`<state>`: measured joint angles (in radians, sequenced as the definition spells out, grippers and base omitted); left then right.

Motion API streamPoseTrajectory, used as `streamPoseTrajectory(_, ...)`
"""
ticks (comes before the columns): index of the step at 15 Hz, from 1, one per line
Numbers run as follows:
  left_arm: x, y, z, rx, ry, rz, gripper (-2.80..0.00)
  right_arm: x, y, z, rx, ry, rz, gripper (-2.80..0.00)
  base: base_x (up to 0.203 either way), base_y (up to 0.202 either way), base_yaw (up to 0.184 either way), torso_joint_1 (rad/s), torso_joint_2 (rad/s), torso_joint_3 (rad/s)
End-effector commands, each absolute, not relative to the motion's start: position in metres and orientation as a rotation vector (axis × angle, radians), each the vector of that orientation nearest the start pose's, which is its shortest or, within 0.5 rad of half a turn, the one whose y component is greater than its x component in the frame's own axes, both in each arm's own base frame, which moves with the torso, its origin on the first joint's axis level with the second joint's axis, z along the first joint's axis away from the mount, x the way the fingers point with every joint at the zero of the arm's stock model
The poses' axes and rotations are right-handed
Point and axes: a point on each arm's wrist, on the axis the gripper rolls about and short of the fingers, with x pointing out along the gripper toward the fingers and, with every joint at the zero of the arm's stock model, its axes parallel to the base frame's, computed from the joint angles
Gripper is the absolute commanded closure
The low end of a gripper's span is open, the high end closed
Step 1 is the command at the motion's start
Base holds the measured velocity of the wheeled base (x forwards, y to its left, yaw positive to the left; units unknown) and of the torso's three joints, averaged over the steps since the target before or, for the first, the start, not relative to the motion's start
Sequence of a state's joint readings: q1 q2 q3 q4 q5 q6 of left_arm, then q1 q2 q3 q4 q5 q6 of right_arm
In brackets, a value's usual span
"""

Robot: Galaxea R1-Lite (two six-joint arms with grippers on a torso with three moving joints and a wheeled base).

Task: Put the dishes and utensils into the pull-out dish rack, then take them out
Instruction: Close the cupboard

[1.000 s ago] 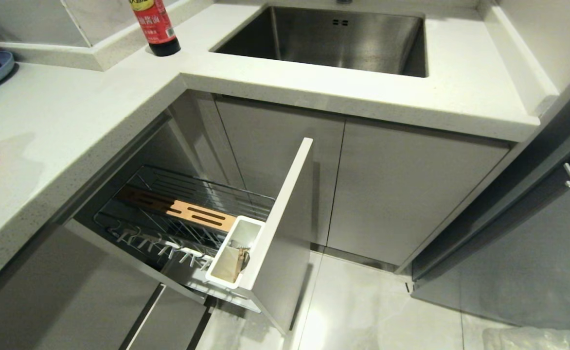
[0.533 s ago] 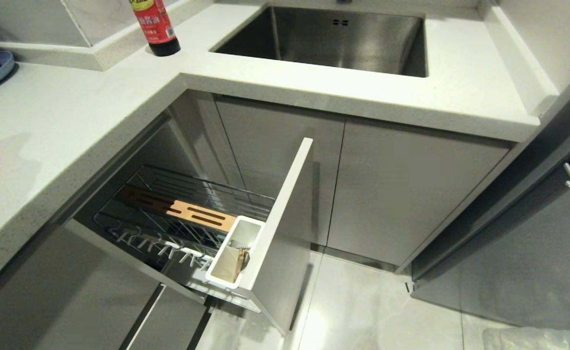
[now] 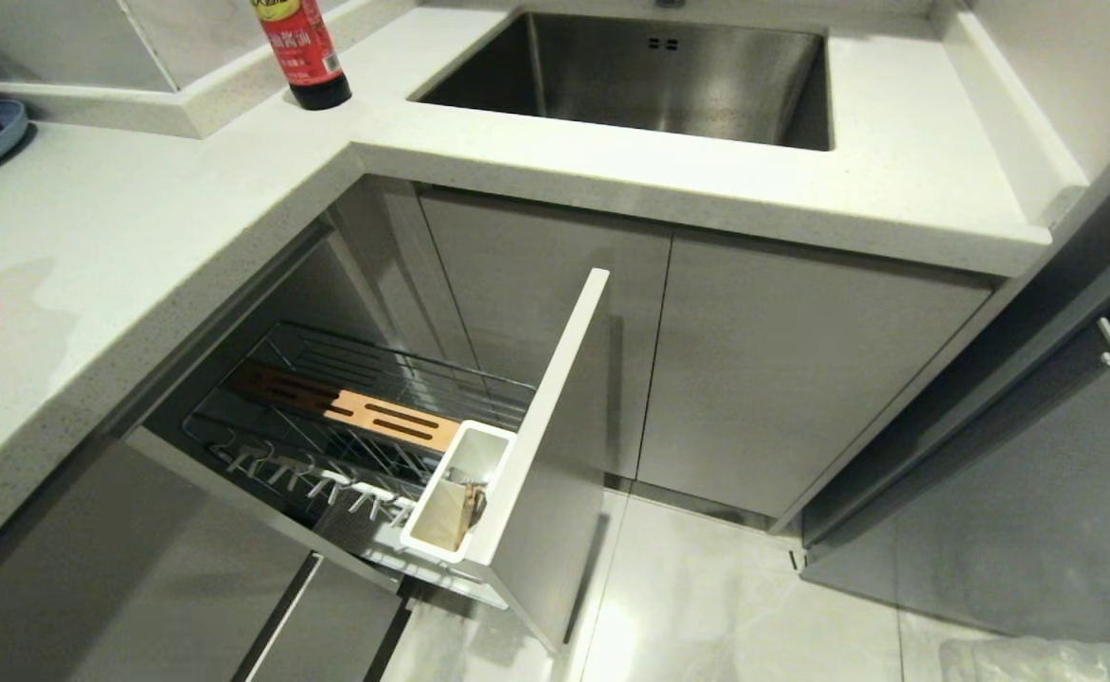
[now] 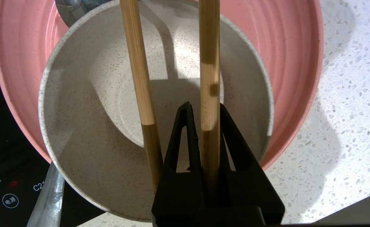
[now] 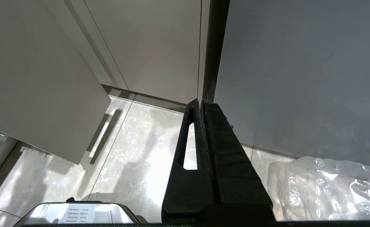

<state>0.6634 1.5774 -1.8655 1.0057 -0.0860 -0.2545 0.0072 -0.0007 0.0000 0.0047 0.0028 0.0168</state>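
Left end effector (image 4: 204,126) was pinching one chopstick (image 4: 209,63) at centre frame above the cream bowl (image 4: 87,151), nested in the pink plate (image 4: 298,63); its mate (image 4: 139,78) lay loose alongside. Judged: unloading set-down. Rack (image 3: 356,417) stood open, lower left. Right end effector (image 5: 202,108) pressed together, parked.

The left gripper (image 4: 204,115) is clamped tight on one chopstick (image 4: 209,78); the right gripper (image 5: 201,105) hangs with fingers pressed together.
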Motion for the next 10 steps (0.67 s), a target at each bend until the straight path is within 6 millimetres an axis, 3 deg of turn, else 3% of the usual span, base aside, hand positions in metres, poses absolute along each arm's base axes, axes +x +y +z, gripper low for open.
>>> streamPoseTrajectory(1, 0.1793, 0.1382, 0.3533, -0.51, 0.614, 0.64, 0.0, -0.0228, -0.0001, 0.075, 0.017, 0.004, 0.011, 0.0, 0.0, 0.0, 0.0, 0.0, 0.0, 0.0)
streamPoseTrajectory(9, 0.1812, 0.1398, 0.3514, -0.513, 0.623, 0.641, 0.0, -0.0228, -0.0001, 0.075, 0.017, 0.005, 0.011, 0.0, 0.0, 0.0, 0.0, 0.0, 0.0, 0.0)
streamPoseTrajectory(10, 0.1813, 0.1399, 0.3515, -0.514, 0.621, 0.642, -2.8, -0.0228, -0.0001, 0.075, 0.017, 0.004, 0.011, 0.0, 0.0, 0.0, 0.0, 0.0, 0.0, 0.0)
